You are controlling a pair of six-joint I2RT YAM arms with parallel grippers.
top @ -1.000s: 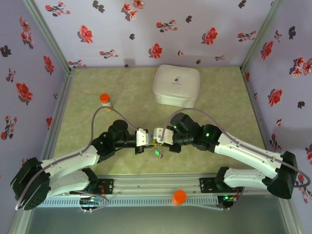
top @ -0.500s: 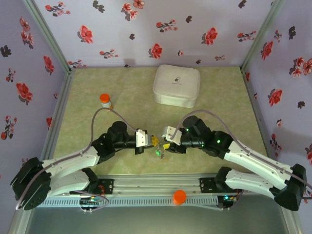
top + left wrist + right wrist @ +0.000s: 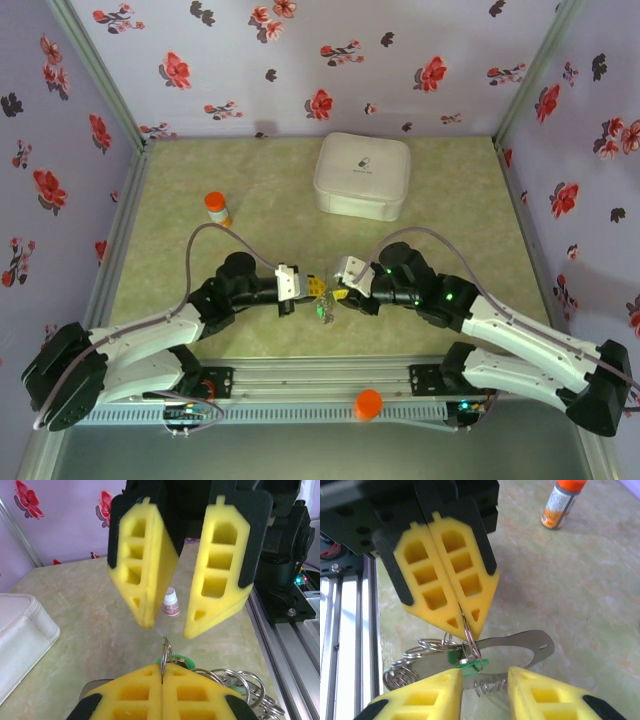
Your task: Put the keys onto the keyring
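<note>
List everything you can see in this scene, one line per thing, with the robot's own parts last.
table: one, pale green marbled, floor of the cell
walls: lilac with red flowers, on three sides
case: one, white, far middle of the table
bottle: one, orange cap, left of the table
small bottle: one, white, on the table beyond the right gripper
cap: one, orange, on the near rail
keyring: one, silver, pinched in the left gripper
keys: green heads, count unclear, hanging below the keyring
tab: one, silver, in the same bunch
left gripper: yellow pads, shut
right gripper: yellow pads, open, facing the left
</note>
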